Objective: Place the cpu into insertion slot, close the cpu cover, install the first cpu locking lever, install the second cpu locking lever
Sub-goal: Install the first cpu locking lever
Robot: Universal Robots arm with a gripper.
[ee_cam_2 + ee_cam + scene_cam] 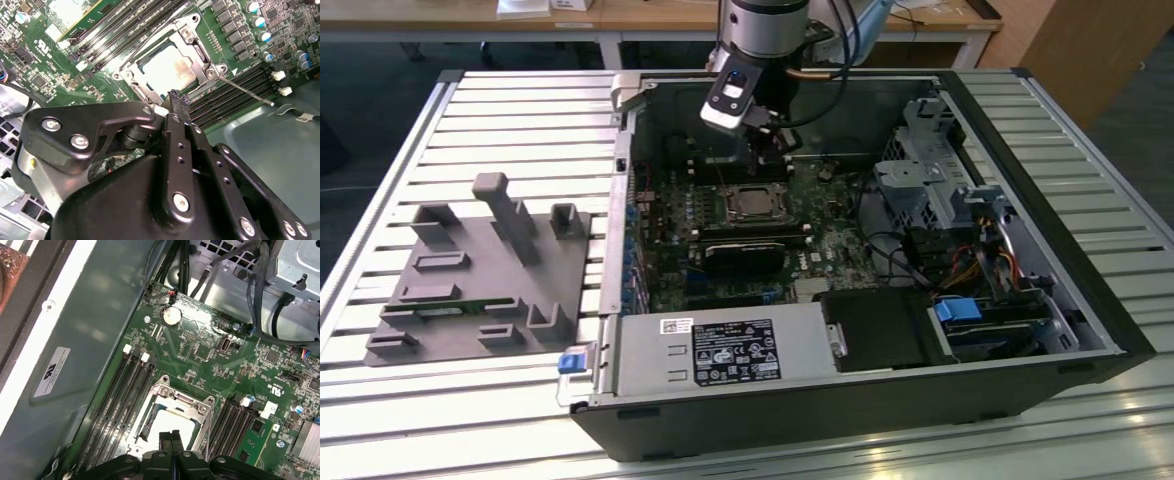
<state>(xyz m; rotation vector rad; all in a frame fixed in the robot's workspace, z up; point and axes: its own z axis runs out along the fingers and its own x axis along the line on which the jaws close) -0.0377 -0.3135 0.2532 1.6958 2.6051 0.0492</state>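
Note:
The cpu [167, 70] lies in the insertion slot [750, 190] on the green motherboard, its pale silver top showing through the window of the cpu cover [187, 32]. The cover [175, 396] lies flat over the chip [162, 421]. A thin metal locking lever [245, 90] sticks out from one socket corner across the black memory slots. My gripper [771, 150] hangs just above the socket's far edge inside the case. Its black fingers are shut together with nothing between them in both wrist views [176, 97] [169, 434].
The open computer case [1107, 330] lies on a slatted metal table. A grey power supply box [707, 350] sits at the near side, a drive cage [934, 170] and cables [921, 260] on the exterior view's right. A grey fixture tray [480, 270] stands outside the case on the left.

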